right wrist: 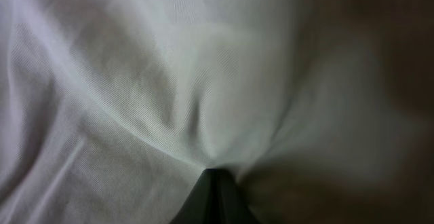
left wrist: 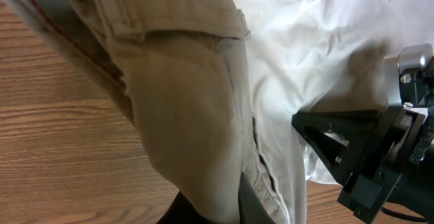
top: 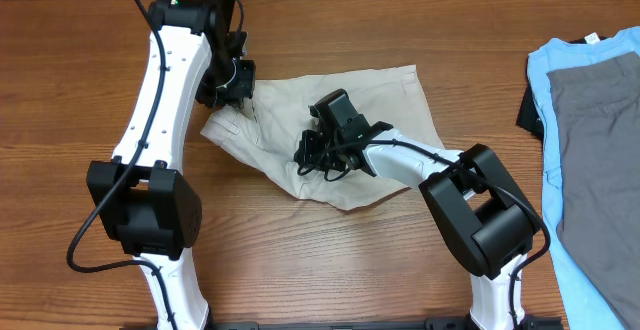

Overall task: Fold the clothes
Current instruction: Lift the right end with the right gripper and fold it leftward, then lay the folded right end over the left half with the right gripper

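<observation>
The beige shorts (top: 385,105) lie crumpled in the middle of the wooden table. My left gripper (top: 232,95) is at their left end, shut on a fold of the waistband part (left wrist: 196,115), with cloth between its fingers (left wrist: 234,207). My right gripper (top: 312,152) is pressed into the lower middle of the shorts and is shut, pinching the pale cloth (right wrist: 169,95) into a pucker at its fingertips (right wrist: 215,183). The right arm's gripper body shows at the right of the left wrist view (left wrist: 380,156).
A light blue T-shirt (top: 560,70) with a grey garment (top: 600,140) on top lies at the right edge of the table. Bare wood (top: 60,90) surrounds the shorts.
</observation>
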### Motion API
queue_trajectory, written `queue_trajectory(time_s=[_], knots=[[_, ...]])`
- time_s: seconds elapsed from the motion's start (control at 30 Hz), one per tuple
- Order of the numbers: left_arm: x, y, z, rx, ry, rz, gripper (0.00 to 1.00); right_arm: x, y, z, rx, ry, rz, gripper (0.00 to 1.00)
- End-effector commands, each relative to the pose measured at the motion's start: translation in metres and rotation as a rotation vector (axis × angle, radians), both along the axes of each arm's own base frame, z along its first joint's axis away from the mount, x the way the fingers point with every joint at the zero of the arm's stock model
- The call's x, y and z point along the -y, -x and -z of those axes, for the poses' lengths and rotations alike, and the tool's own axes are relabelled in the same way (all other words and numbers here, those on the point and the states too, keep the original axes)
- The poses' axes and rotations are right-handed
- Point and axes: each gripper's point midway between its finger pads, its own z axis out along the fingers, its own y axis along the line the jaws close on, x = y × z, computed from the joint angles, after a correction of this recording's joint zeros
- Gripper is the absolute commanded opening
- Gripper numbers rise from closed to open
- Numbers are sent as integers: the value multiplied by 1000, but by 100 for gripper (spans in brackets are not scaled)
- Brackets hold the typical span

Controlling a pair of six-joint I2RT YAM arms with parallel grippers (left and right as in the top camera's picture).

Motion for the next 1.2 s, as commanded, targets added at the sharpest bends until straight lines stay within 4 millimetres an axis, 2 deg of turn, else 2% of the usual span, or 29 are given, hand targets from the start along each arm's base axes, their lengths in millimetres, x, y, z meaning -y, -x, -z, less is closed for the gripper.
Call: queue_trajectory(time_s=[0.0, 0.17, 0.23, 0.3, 0.4, 0.43, 0.67, 0.77, 0.83, 0.93, 1.07, 1.17], knots=[[5, -3, -19, 59, 0, 32, 4, -3, -3, -3, 21, -7, -48, 4], [4, -3, -19, 60, -2, 32, 4, 1, -26, -63, 124, -37, -69, 4], [4, -3, -19, 59, -2, 31, 4, 11, -41, -84, 179, -25, -48, 4], [4, -3, -19, 59, -2, 31, 4, 21, -52, -85, 199, 0, -9, 4], [4, -3, -19, 60, -1, 31, 4, 31, -58, -71, 181, 35, 17, 4], [4, -3, -19, 60, -1, 31, 4, 33, -58, -60, 163, 46, 19, 4], [5, -3, -19, 60, 2, 33, 4, 24, -54, -4, 97, 75, -3, 4], [5, -4, -19, 64, 2, 32, 4, 21, -51, 8, 87, 83, -13, 4], [5, -4, -19, 65, 3, 32, 4, 20, -51, 7, 91, 83, -16, 4], [5, -4, -19, 65, 3, 32, 4, 22, -59, -9, 99, 70, -7, 4], [5, -4, -19, 65, 3, 32, 4, 27, -83, -55, 153, 52, 13, 4], [5, -4, -19, 65, 3, 32, 4, 28, -100, -82, 202, 37, 17, 4]])
